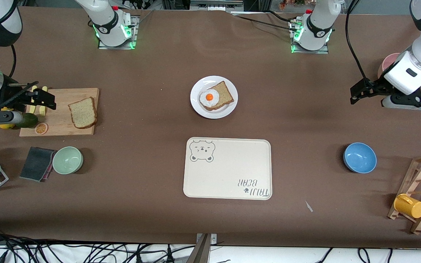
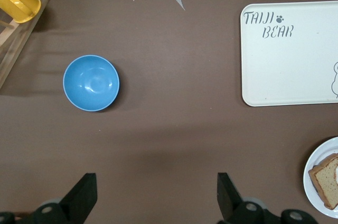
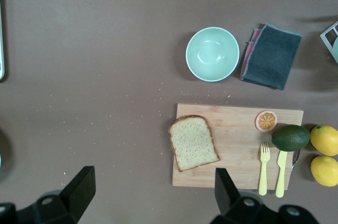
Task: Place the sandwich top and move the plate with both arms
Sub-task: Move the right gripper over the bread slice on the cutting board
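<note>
The sandwich top point(image 1: 83, 112) is a plain brown bread slice lying on a wooden cutting board point(image 1: 59, 122) toward the right arm's end of the table; it also shows in the right wrist view point(image 3: 194, 142). The plate point(image 1: 210, 112) is small, round and white, at the table's middle, and bears a bread slice with a fried egg point(image 1: 209, 97); its edge shows in the left wrist view point(image 2: 317, 152). My right gripper point(image 1: 46, 99) point(image 3: 154, 174) is open and empty, up over the board's edge. My left gripper point(image 1: 356, 93) point(image 2: 157, 182) is open and empty, over bare table at the left arm's end.
A cream bear tray point(image 1: 228, 170) lies nearer to the camera than the plate. A blue bowl point(image 1: 359, 157) and a mug rack point(image 1: 418, 197) stand at the left arm's end. A green bowl point(image 1: 68, 160) and a grey cloth point(image 1: 37, 163) lie beside the board.
</note>
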Robot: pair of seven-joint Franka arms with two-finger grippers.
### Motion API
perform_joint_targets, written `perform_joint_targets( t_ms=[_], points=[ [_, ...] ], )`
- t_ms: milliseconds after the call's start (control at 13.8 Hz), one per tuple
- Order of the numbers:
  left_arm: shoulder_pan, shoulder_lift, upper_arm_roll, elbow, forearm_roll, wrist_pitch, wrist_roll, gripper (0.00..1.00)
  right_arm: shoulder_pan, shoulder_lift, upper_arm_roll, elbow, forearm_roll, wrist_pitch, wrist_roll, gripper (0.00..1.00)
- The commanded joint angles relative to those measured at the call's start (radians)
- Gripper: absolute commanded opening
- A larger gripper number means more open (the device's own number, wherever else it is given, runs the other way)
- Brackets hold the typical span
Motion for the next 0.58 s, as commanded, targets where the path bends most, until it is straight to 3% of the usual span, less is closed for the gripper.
perform_joint_targets(
  t_ms=[0,508],
  points=[
    [-0.003,0.0,-0.007,0.002,0.019,0.005,0.005,1.0,-0.005,0.0,0.003,0.001,-0.014,-0.008,-0.003,1.0],
    [-0.003,0.001,-0.007,0.002,0.019,0.008,0.004,1.0,-0.024,0.003,0.002,0.001,-0.003,-0.009,-0.006,1.0]
  ],
)
